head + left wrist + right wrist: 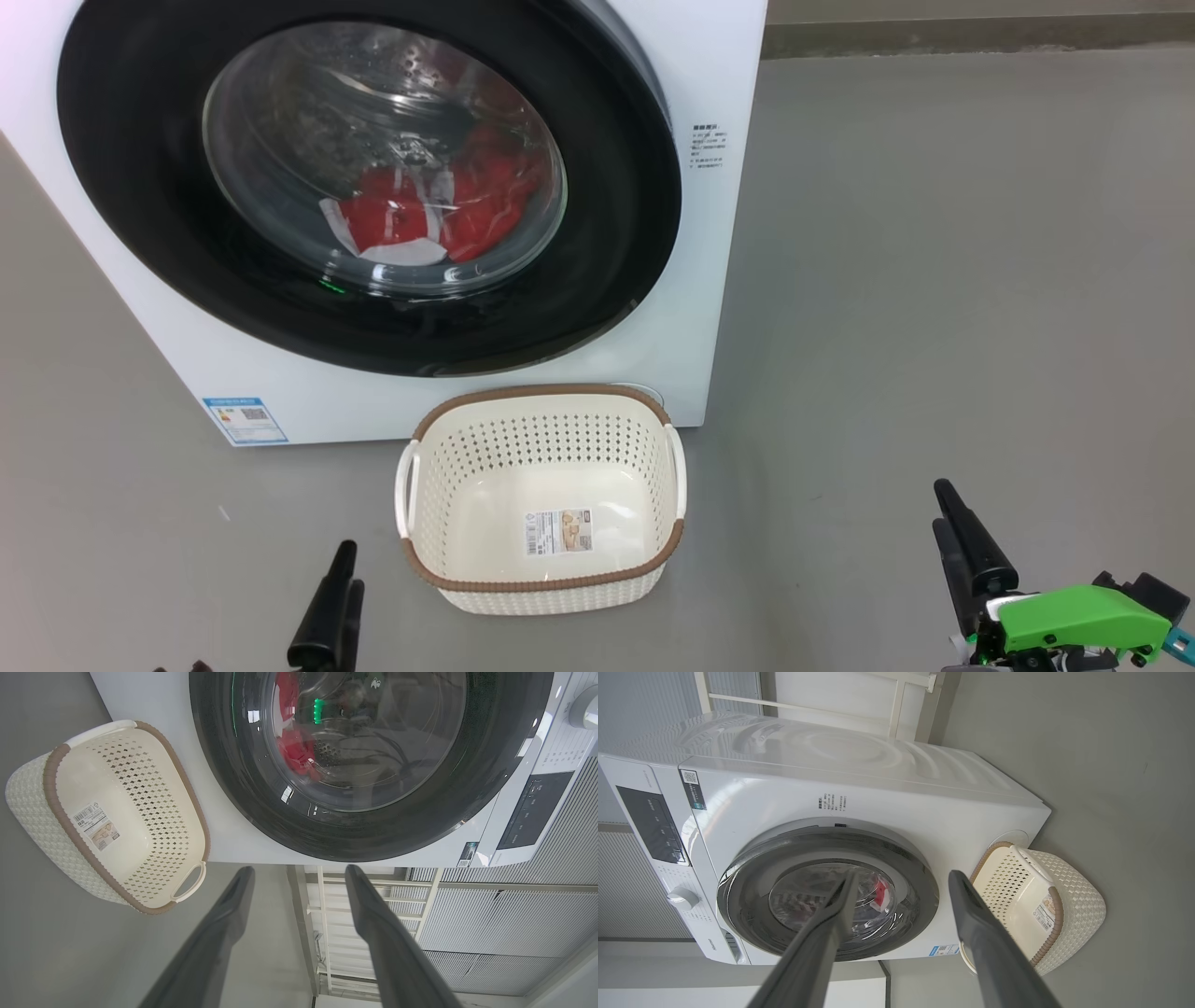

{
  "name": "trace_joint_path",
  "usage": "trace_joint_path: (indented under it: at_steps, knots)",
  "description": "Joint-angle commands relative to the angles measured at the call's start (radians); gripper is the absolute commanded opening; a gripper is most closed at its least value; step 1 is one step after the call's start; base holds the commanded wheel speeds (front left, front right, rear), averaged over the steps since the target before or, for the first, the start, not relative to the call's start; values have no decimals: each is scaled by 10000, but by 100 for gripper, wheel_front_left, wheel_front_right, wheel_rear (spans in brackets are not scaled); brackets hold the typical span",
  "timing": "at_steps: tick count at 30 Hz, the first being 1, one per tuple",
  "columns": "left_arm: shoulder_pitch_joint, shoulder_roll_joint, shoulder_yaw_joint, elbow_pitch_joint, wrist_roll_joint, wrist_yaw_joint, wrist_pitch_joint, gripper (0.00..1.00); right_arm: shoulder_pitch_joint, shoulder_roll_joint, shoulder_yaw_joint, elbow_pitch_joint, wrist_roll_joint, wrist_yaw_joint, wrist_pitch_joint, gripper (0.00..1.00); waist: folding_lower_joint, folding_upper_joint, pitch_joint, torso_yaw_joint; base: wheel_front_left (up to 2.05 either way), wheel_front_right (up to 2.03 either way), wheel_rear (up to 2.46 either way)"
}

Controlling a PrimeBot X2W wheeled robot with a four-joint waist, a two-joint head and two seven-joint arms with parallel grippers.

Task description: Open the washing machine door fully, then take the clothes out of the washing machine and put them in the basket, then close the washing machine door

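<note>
the washing machine door (369,177), a large round glossy black ring with a bulging clear glass bowl at its centre, lies shut against the front of the big white boxy washing machine (714,84) and takes up nearly the whole width of that front. through the glass the clothes (420,219), soft red fabric with white panels, lie in a heap at the bottom of the steel drum. a small blue label (245,420) sits at the lower left corner of the machine's front. the small cream-white perforated plastic basket (546,583) with a brown woven-look rim and white side handles stands upright on the grey floor (934,280), its far rim just beside the machine's bottom edge, below the door; a paper label lies on its bottom and nothing else is in it. the left gripper (299,870) hangs low over the floor near the basket's near left corner, its two long dark fingers spread apart and holding nothing. the right gripper (904,876), with a bright green part (1074,616) at its wrist, hangs well apart from the basket on its right, fingers likewise spread and holding nothing.
</note>
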Motion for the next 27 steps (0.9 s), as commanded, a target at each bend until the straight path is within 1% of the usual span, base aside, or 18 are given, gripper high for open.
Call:
trace_joint_path:
  at_steps: [1,8,9,27]
  knots:
    - [-488,165,-9,-202,262,-17,-110,100,-537,-161,124,-155,-244,1,-126,100,-1,-1,3,-1,0,0,0]
    - [-670,175,-103,-143,1106,69,-317,100,-766,-158,149,-45,-1408,1,-333,100,-1,-1,19,-14,0,0,0]
    - [-670,175,-103,-143,1106,69,-317,100,-766,-158,149,-45,-1408,1,-333,100,-1,-1,19,-14,0,0,0]
    - [-1060,185,-442,-244,4078,433,-847,100,-1166,-113,203,-126,-4347,2,-862,100,-1,-1,68,-74,0,0,0]
